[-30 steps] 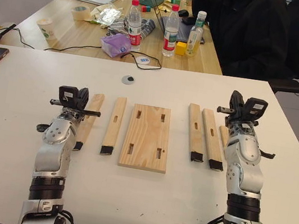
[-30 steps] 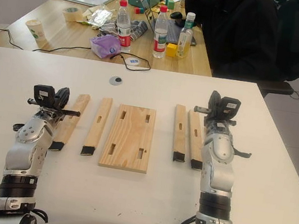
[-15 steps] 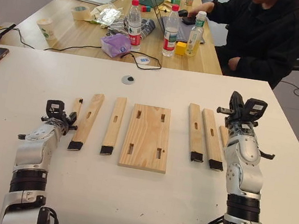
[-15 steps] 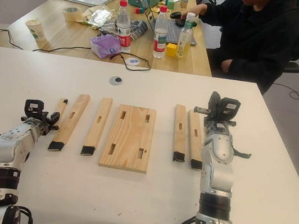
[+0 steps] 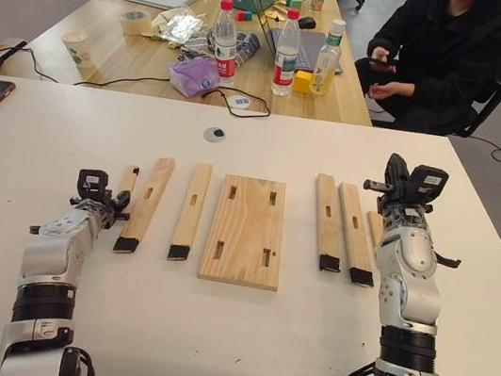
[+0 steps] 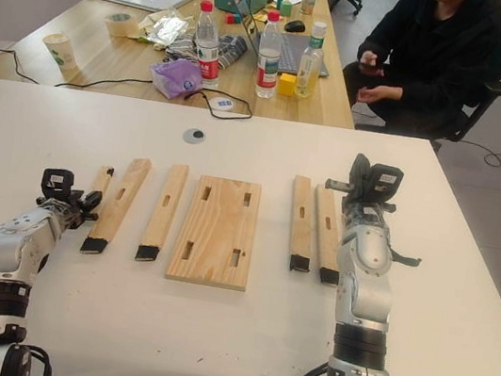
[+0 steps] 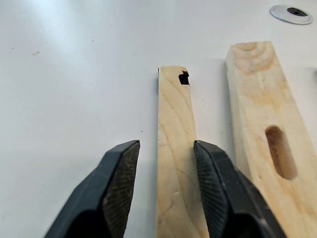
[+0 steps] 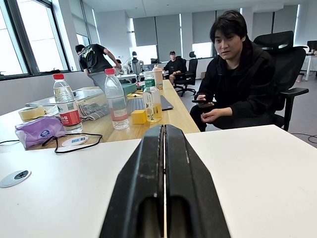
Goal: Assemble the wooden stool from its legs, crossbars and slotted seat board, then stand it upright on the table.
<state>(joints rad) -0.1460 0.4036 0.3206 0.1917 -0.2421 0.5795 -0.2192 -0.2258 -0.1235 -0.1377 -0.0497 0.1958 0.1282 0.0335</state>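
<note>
On the white table (image 5: pixel 303 339), the slotted seat board (image 5: pixel 246 230) lies flat at the centre, its four slots facing up.

Left of it, two legs lie flat and roughly parallel, black-capped ends towards the near edge: the left inner leg (image 5: pixel 191 209) just beside the board, the left outer leg (image 5: pixel 146 203) beyond it. A narrow left crossbar (image 5: pixel 127 178) lies just left of the outer leg.

Right of the board lie the right inner leg (image 5: pixel 325 221) and the right outer leg (image 5: pixel 355 231), close together. A right crossbar (image 5: pixel 373 225) lies beside the outer leg, partly hidden by the right arm.

The left gripper (image 7: pixel 166 153) is low over the near end of the left crossbar, jaws apart and straddling it. One finger (image 7: pixel 213 188) is at the crossbar's edge; the other stands clear of it.

The right gripper (image 5: pixel 411 180) is raised above the far end of the right crossbar, fingers (image 8: pixel 148 188) pressed together with nothing between them.

A grey disc (image 5: pixel 214 133) sits on the table beyond the board.
</note>
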